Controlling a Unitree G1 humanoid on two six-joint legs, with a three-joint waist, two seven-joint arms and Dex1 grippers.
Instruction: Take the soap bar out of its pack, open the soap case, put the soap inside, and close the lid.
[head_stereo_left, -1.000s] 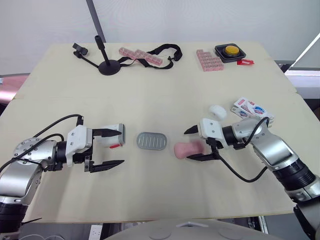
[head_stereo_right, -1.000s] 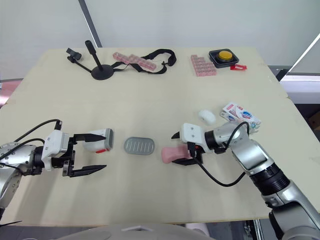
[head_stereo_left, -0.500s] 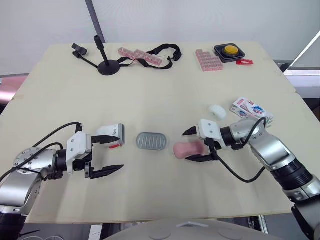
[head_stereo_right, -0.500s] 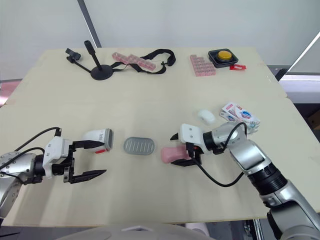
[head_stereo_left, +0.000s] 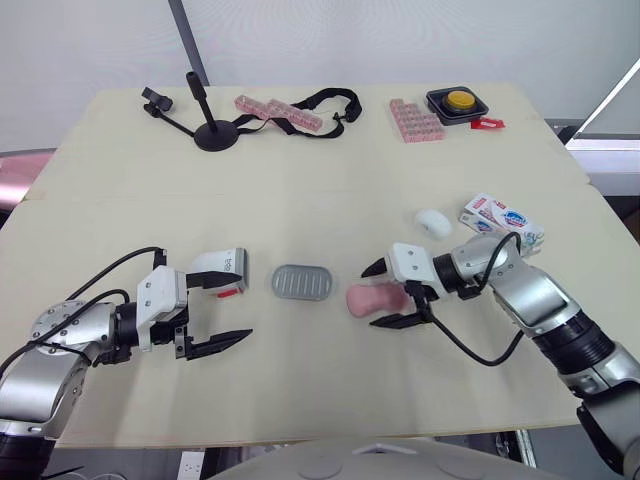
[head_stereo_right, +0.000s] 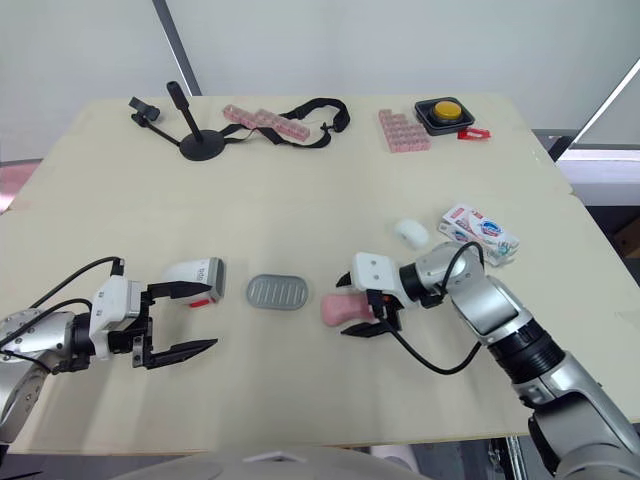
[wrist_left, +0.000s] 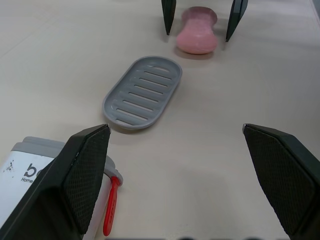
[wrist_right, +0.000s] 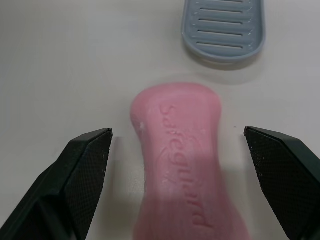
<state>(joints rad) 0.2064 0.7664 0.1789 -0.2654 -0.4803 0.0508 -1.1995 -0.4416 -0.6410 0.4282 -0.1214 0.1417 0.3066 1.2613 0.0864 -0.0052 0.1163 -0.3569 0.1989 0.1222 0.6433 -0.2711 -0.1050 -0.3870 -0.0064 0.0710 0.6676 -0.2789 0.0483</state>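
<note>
Pink soap bar (wrist_right: 177, 150), waisted, embossed lettering, lying inside wide-spread right gripper (head_stereo_left: 374, 297); left gripper (head_stereo_left: 238, 308) spread wide

Soap bar (wrist_right: 177, 150): near end blurred, cut off by edge.

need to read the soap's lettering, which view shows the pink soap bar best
The right wrist view: the pink waisted soap bar lies close up between the open fingers of the right gripper, embossed lettering legible. The left wrist view shows it small beyond the grey ribbed oval tray. Both eye views show it small, lettering unreadable.
</note>
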